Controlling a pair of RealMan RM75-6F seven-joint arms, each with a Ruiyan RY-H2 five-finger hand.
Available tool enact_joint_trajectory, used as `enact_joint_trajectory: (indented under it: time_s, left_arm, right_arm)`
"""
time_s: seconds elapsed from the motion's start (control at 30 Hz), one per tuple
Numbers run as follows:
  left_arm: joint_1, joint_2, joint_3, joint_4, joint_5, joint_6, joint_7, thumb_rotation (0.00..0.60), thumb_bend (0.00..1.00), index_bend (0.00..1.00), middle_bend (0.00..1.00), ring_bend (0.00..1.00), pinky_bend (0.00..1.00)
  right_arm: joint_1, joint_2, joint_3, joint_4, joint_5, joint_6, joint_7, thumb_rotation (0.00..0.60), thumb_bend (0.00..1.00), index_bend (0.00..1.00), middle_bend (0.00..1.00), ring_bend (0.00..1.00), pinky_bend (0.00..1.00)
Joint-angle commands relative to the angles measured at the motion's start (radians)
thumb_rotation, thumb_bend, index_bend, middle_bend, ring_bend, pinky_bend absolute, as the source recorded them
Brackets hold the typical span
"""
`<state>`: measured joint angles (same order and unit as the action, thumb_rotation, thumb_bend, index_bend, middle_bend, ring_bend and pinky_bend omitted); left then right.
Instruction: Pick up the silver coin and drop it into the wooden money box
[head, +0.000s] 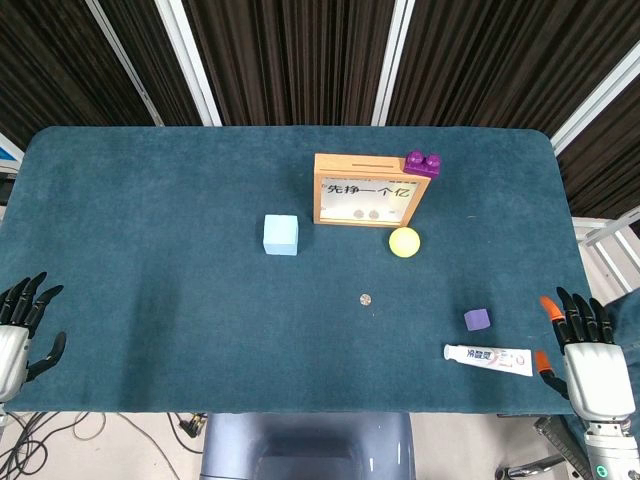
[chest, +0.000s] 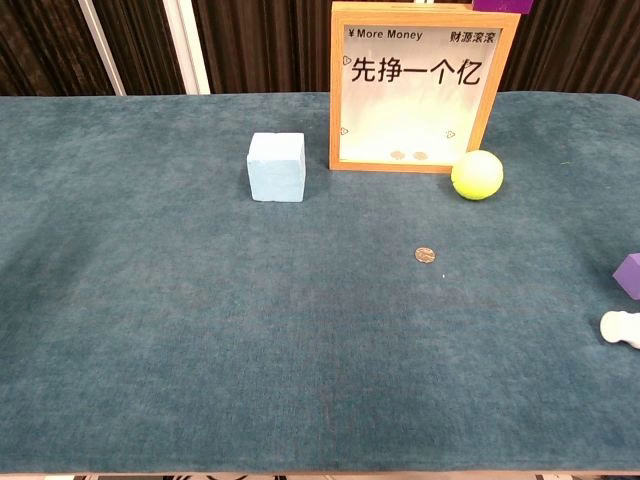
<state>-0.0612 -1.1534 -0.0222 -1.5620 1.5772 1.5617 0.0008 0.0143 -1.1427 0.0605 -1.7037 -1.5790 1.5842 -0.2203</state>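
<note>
Right hand (head: 590, 350) sits at the near right table edge, fingers spread, holding nothing. Left hand (head: 22, 325) is at the near left edge, also spread and empty. Neither shows in the chest view.

Step in hand, as judged: reach for the silver coin (head: 366, 298). It lies flat on the blue cloth, in front of the wooden money box (head: 362, 189) and well apart from it, closer to the right hand than the left, so the right hand looks the better pick. A flat coin on soft cloth likely needs a low fingertip pinch, thumb against one finger, or a slide to get an edge up. The slot runs along the top of the money box, so the coin would have to go in edge-on from above.

Things around the money box: a purple brick (head: 422, 163) rests on its top right corner, next to the slot, and could get knocked. A yellow ball (head: 404, 242) sits just in front of its right corner and may roll if brushed. A light blue cube (head: 281, 235) is to its front left.

A small purple cube (head: 477, 319) and a toothpaste tube (head: 489, 358) lie between the right hand and the coin; the reach should pass over them. Open cloth lies left of the coin. The table (head: 150, 300) edge runs close in front of both hands.
</note>
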Motion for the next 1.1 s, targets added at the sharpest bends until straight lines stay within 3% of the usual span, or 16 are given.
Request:
enact_joint_trajectory:
  time_s: [0.03,0.8,1.1]
  left_arm:
    - [0.000,0.000,0.000,-0.001,-0.001,-0.001,-0.001,0.600,0.43,0.15,0.01,0.00,0.10]
    - [0.001,-0.004,-0.005,-0.008,-0.018,-0.006,0.017,0.600,0.42,0.16,0.01,0.00,0.10]
    - [0.004,-0.008,-0.011,-0.016,-0.033,-0.006,0.020,0.600,0.43,0.16,0.01,0.00,0.10]
  right_arm:
    - [0.000,0.001,-0.001,-0.002,-0.002,0.000,0.001,0.600,0.44,0.12,0.00,0.00,0.00]
    - [-0.001,0.008,-0.001,0.002,-0.021,0.016,0.017,0.600,0.44,0.12,0.00,0.00,0.00]
    - [0.029,0.031,-0.012,-0.033,-0.034,-0.043,0.043,0.600,0.43,0.12,0.00,0.00,0.00]
